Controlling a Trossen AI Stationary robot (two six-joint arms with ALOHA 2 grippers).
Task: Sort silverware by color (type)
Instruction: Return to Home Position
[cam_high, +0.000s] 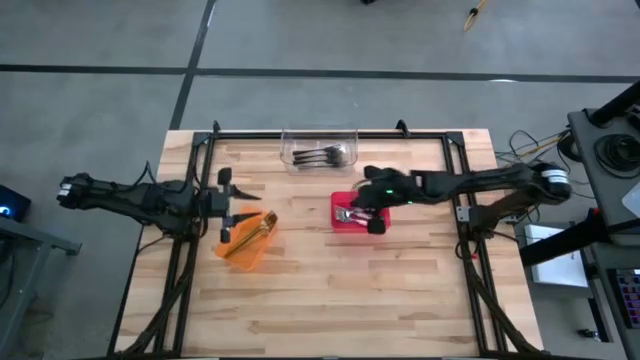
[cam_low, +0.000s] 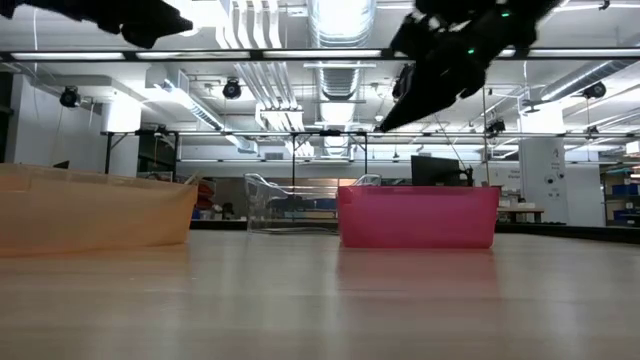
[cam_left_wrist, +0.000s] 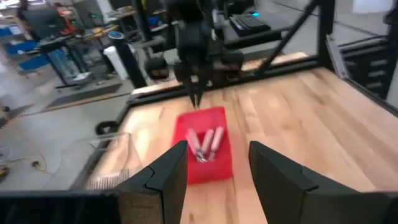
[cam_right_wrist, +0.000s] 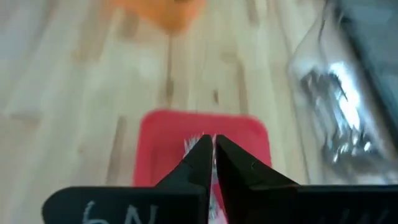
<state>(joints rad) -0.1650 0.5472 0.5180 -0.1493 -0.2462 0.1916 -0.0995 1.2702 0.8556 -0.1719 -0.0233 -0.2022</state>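
Note:
The red bin (cam_high: 338, 200) sits mid-table with silver utensils (cam_left_wrist: 205, 144) lying in it. My right gripper (cam_right_wrist: 213, 144) hangs shut just above that bin (cam_low: 418, 215), pointing down, and nothing shows between its fingers. The orange bin (cam_high: 245, 248), left of the red one, holds gold utensils (cam_high: 262, 228). My left gripper (cam_left_wrist: 217, 162) is open and empty, hovering at the orange bin's far-left side (cam_high: 235, 198). The clear bin (cam_high: 320, 140) near the far edge holds dark forks (cam_high: 325, 155).
A black frame (cam_high: 300, 133) borders the table's far, left and right sides. Bare wood (cam_high: 330, 300) stretches across the near half of the table. The three bins stand apart from one another, with gaps of wood between them.

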